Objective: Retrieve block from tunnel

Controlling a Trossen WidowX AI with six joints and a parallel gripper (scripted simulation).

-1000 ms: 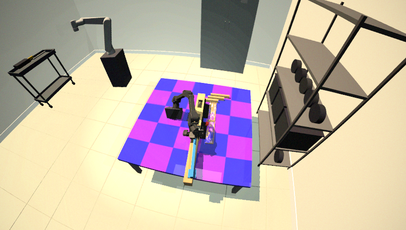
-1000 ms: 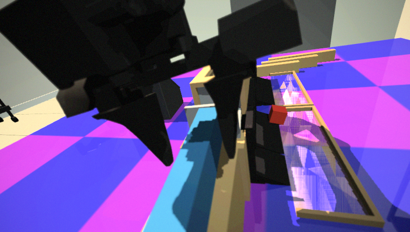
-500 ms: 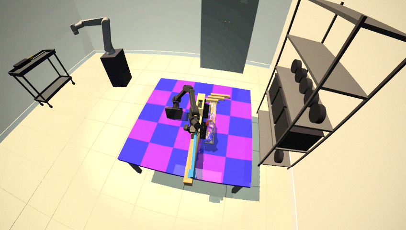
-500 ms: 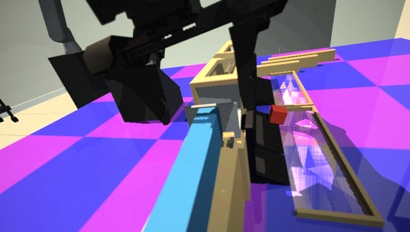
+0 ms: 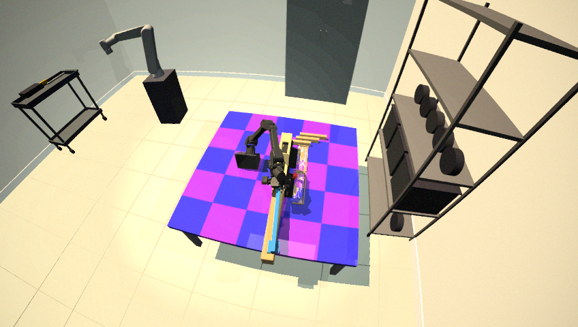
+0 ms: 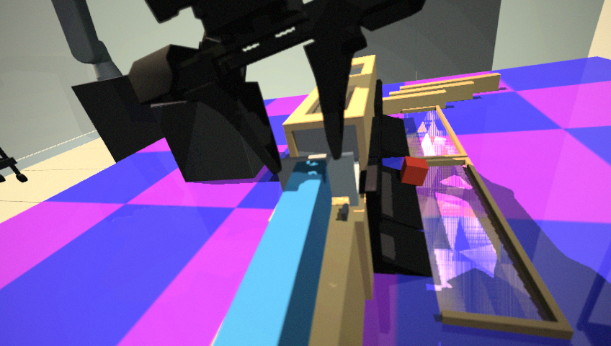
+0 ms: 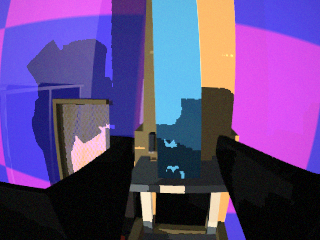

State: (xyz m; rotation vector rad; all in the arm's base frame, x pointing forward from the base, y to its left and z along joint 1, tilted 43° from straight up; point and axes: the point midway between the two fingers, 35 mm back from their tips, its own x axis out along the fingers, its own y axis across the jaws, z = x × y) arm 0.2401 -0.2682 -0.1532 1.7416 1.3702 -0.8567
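The pale wooden tunnel has openings in its top. The grey cage shows at its near end; the light blue handle runs from it along a wooden rail. My gripper is open at the cage end, one finger on each side of the handle, with gaps beside it. No block shows in the cage's dark opening. A red cube shows right of the tunnel; I cannot tell whether it is the block.
Black flaps stand along the tunnel's right side. Beyond them lie wood-framed clear panels. Several loose wooden rods lie behind the panels. The rail's near end overhangs the table's front edge.
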